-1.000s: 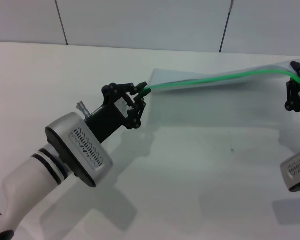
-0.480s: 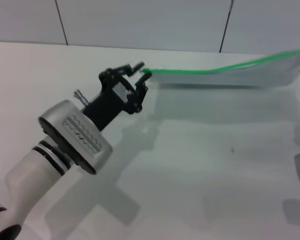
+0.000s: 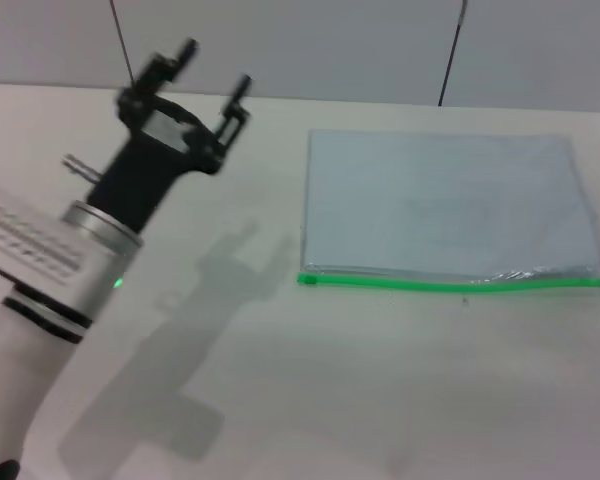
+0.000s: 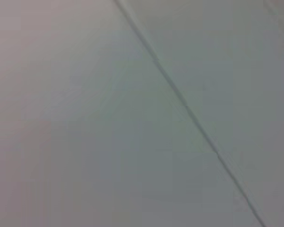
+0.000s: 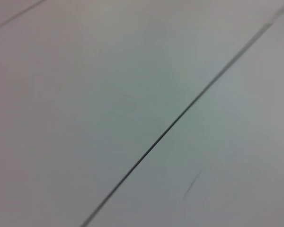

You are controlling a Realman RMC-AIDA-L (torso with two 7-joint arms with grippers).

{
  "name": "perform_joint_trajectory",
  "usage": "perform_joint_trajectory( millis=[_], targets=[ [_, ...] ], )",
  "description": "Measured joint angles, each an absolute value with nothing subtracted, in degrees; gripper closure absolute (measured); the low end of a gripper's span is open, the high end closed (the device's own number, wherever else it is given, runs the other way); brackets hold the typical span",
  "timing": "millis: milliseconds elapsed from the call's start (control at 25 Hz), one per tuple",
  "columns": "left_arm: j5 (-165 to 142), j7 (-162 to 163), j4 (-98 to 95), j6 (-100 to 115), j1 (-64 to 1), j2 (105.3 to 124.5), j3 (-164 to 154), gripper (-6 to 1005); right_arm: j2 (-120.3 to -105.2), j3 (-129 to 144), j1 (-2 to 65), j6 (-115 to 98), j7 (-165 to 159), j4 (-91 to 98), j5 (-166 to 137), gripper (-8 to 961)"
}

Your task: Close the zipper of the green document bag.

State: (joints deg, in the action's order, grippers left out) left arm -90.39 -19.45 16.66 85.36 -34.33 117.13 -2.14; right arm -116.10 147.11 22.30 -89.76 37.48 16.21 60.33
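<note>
The green document bag (image 3: 445,205) lies flat on the white table at centre right in the head view. Its zipper (image 3: 450,284) runs as a bright green strip along the bag's near long edge. No slider can be made out on the strip. My left gripper (image 3: 215,66) is raised at the upper left, well away from the bag, open with nothing between its fingers. The right gripper is out of view. Both wrist views show only a pale surface with a dark seam line.
The white table (image 3: 380,390) stretches bare in front of the bag. A panelled wall (image 3: 310,45) stands behind the table's far edge.
The bag has been let go and now lies flat on the table. My left gripper opened and moved up and to the left. The right arm withdrew out of the picture.
</note>
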Motion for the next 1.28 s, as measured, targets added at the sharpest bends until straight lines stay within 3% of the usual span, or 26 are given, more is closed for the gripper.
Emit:
perform_joint_trajectory(
  millis=[160,240,400,720,1280],
  targets=[
    [-86.37,-7.81,14.81,89.46,-33.48,117.06,-2.12,398,-116.03,147.80,22.29,-93.53,22.74,14.98,59.25,308],
    [-85.62,-4.08,13.90,89.87,-33.32,117.03,-2.11,390,-116.00,148.37,22.32,-96.07,16.13,13.46,58.29,209],
    [-84.05,11.13,9.41,90.35,-32.71,116.92,-2.11,373,-115.92,148.55,22.68,-99.21,4.01,11.67,57.86,212],
    [-83.43,16.79,7.75,90.35,-32.26,116.80,-2.02,168,-115.99,144.15,22.17,-99.68,-10.32,8.58,58.79,195],
    [-82.35,17.03,8.20,90.17,-32.12,116.98,-2.11,157,-116.01,144.08,22.66,-98.34,-10.13,8.53,58.21,175]
  ],
)
